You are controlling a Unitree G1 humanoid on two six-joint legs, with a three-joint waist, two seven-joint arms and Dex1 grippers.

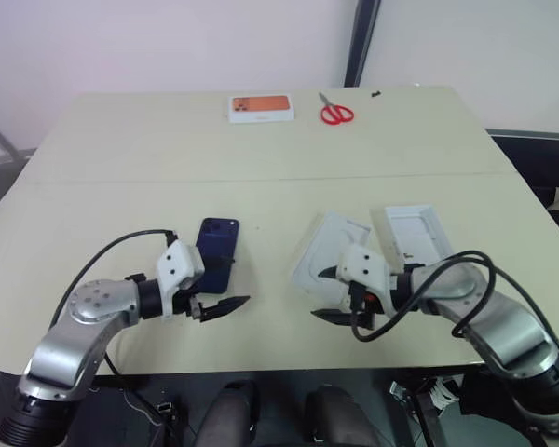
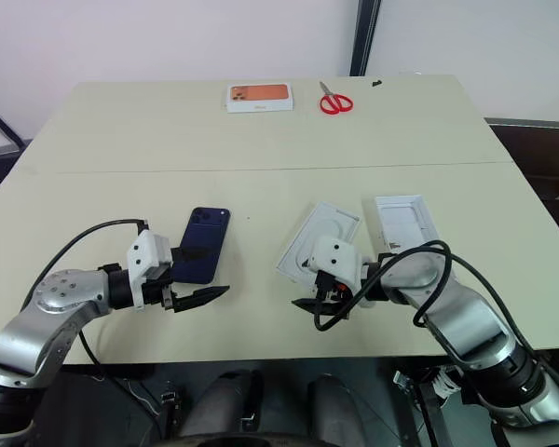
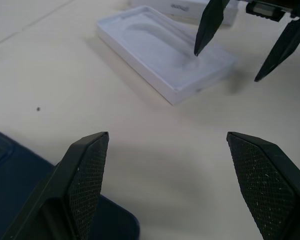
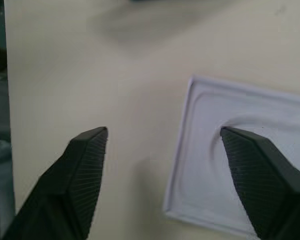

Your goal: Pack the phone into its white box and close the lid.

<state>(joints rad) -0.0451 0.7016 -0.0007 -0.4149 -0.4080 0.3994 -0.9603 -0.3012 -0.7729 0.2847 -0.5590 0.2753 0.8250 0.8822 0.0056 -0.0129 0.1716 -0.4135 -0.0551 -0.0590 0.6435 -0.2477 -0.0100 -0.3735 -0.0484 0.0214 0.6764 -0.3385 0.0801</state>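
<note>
Nearby, both sets of fingers gape empty; scissors (image 1: 335,112) and an orange-pictured box (image 1: 260,108) lie far off.

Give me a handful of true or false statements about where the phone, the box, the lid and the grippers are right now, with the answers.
1. The phone lies inside the white box. False: it lies on the table, apart from the box, near the left gripper.
2. The lid lies open side up beside the box. True.
3. The right gripper holds the lid. False: its jaws are open and hold nothing; it hovers at the box's near edge.
4. The left gripper is open. True.
5. The scissors lie next to the phone. False: they lie at the far edge of the table, beside the box with the orange picture.
</note>
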